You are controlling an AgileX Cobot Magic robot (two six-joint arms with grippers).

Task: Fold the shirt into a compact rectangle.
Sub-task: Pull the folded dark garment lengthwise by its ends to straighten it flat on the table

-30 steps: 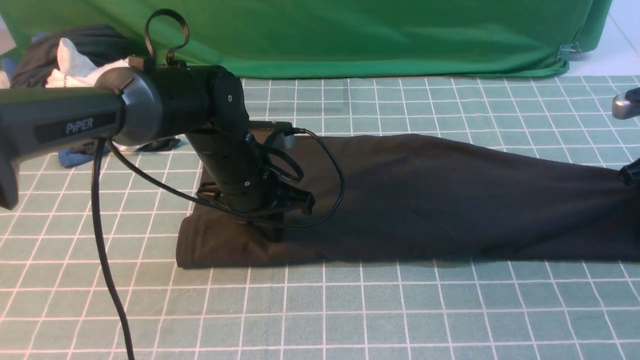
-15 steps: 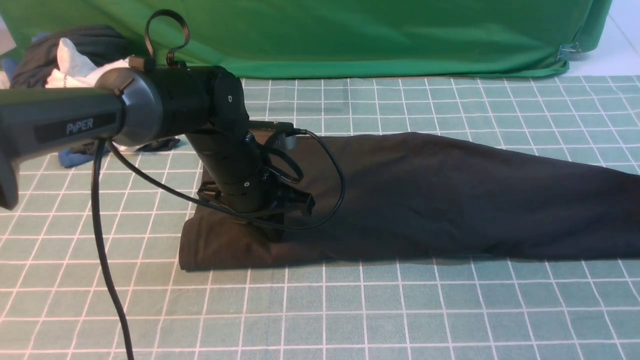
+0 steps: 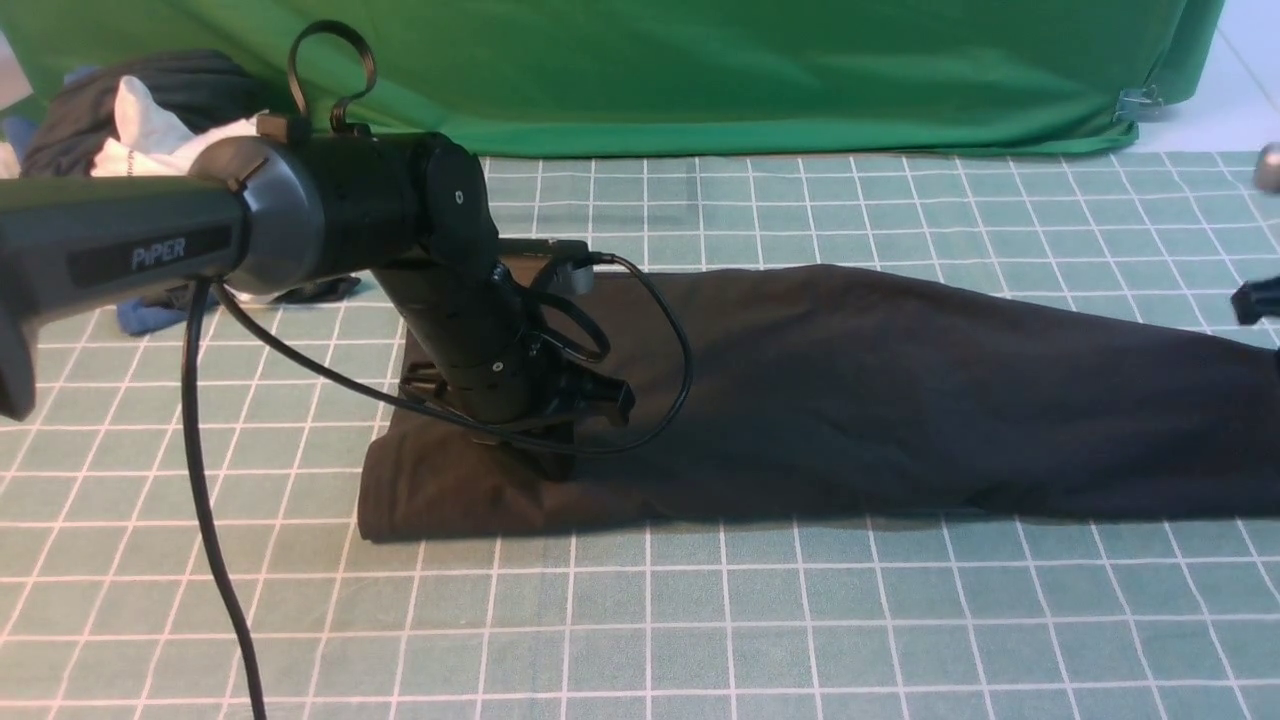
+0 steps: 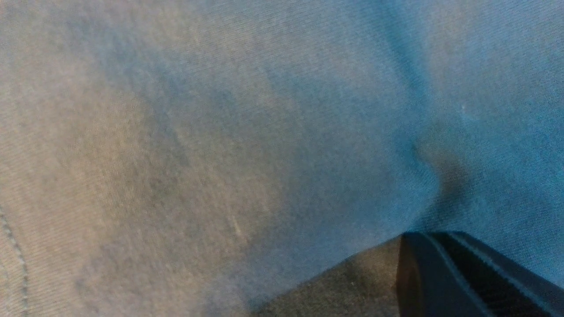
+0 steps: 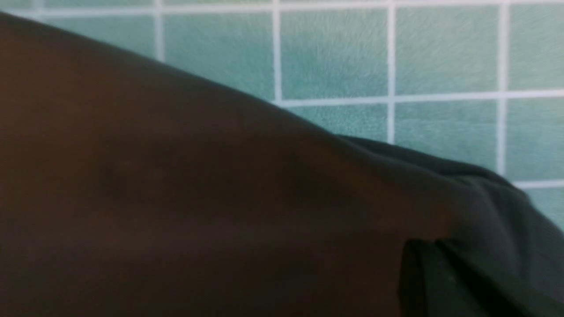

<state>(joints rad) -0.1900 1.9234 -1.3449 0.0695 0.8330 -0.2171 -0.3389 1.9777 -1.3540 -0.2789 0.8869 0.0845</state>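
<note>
Front view: bright, even, diffuse lighting from overhead; sharp focus across the tabletop (image 3: 700, 620). Only a thin soft shadow along the near edge of the shirt (image 3: 850, 400); folds in the black cloth barely legible. Slight blur on the right arm (image 3: 1256, 300) at the frame edge.

Left wrist view: extreme close range, soft focus, washed-out cloth with blue and tan casts; left fingers (image 4: 462, 281) dark and blurred.

Right wrist view: underexposed, reddish-brown cast on the cloth, grid lines soft, right fingers (image 5: 445, 286) nearly black.
</note>
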